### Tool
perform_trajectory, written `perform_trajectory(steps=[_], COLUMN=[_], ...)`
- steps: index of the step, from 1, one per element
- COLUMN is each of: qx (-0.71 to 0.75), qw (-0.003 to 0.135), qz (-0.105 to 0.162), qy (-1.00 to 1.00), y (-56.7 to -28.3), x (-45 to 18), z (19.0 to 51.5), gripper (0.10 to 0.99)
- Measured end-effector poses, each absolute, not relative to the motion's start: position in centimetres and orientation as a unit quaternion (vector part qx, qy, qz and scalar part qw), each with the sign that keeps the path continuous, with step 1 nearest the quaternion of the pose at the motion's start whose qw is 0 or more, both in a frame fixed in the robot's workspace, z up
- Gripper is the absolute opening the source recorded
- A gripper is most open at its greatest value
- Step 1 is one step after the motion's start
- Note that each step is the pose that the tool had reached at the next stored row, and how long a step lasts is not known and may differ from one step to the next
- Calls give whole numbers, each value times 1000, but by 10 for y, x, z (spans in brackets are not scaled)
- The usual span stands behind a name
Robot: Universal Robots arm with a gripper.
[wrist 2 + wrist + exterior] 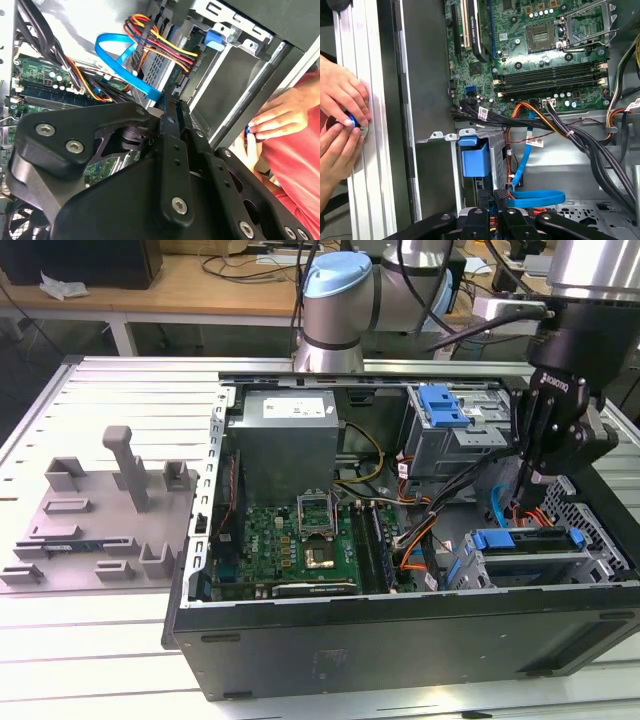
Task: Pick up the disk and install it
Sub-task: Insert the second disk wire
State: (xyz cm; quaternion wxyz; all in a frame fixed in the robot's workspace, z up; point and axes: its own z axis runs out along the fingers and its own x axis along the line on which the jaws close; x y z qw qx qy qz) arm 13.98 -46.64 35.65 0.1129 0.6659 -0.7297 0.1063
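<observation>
I see my gripper [530,475] hanging upright inside the computer case [400,640], above the disk [525,552]; it is nearly closed.

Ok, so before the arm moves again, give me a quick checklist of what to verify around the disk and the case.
1. Case lid off, inside reachable: ok.
2. Disk lying in its bay under the arm: ok.
3. Disk pushed fully home: cannot tell.
4. Gripper above the disk, apart from it: ok.
5. Blue cable away from the gripper: not ok, it loops right beside it.
6. Person's hands away from the workspace: not ok, they rest on the table just outside the case.
</observation>
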Motion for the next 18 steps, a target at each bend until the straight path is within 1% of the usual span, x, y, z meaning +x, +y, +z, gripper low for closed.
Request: perform_trajectory(steps=[1, 2, 3, 7, 11, 12, 14, 18], qx=[666, 667, 668, 669, 671, 671, 672, 672], qw=[110, 100, 93, 78, 57, 53, 38, 21], qz=[104, 96, 91, 80, 65, 62, 49, 32], qy=[-730, -732, -733, -735, -737, -737, -738, -739], y=[-469, -476, -480, -490, -501, -503, -509, -520], x=[140, 140, 140, 140, 140, 140, 140, 140], z=[356, 356, 356, 356, 356, 356, 356, 356], gripper=[161, 161, 161, 161, 161, 161, 161, 161])
